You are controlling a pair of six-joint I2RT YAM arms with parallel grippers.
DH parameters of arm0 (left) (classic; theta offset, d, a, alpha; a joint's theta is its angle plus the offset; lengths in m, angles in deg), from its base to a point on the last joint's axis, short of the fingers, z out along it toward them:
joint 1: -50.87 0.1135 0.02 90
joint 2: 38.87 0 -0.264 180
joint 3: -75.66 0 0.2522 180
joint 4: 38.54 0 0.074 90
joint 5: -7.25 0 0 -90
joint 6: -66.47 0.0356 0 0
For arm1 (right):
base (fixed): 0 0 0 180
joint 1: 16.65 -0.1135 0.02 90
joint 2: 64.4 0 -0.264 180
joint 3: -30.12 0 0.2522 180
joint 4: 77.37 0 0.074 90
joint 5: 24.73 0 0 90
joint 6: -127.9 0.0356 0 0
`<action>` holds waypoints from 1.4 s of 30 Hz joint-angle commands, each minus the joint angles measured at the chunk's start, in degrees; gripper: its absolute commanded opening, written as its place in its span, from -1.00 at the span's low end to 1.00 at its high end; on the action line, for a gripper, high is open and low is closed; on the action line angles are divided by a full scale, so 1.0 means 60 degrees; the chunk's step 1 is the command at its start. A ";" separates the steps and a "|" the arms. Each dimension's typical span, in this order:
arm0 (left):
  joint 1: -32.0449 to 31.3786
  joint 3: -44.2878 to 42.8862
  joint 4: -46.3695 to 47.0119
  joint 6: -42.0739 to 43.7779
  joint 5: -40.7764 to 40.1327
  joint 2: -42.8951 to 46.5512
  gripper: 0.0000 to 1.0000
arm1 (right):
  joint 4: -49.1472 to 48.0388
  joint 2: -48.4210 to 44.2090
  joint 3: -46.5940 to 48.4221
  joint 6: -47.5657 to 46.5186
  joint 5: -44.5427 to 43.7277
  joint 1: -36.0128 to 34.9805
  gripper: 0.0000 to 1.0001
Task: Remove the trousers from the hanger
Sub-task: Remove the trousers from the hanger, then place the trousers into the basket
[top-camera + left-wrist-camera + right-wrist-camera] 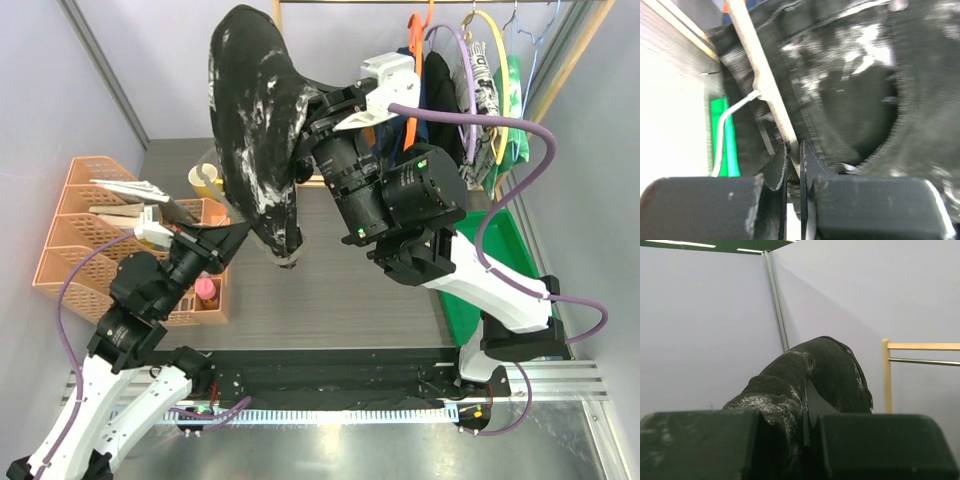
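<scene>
Trousers, black-and-white marbled, hang at upper centre, long axis near vertical, lower end pointing at the bench. Right jaws clamp the cloth; left jaws clamp the cream hanger. Orange basket, left, holds a pink bottle.

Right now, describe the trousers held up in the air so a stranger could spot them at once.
Start at the wooden rail at the back, where the other garments hang together on the right. Left of them, held up in mid-air, is the marbled pair. It alone is black streaked with white, and it hangs clear of the rail.
</scene>
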 commanded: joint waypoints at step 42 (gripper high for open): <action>0.0035 -0.1159 -0.2269 0.4014 0.0942 -0.0893 -1.00 | 0.0923 -0.7034 -1.1275 0.1825 -0.8707 0.1452 -0.98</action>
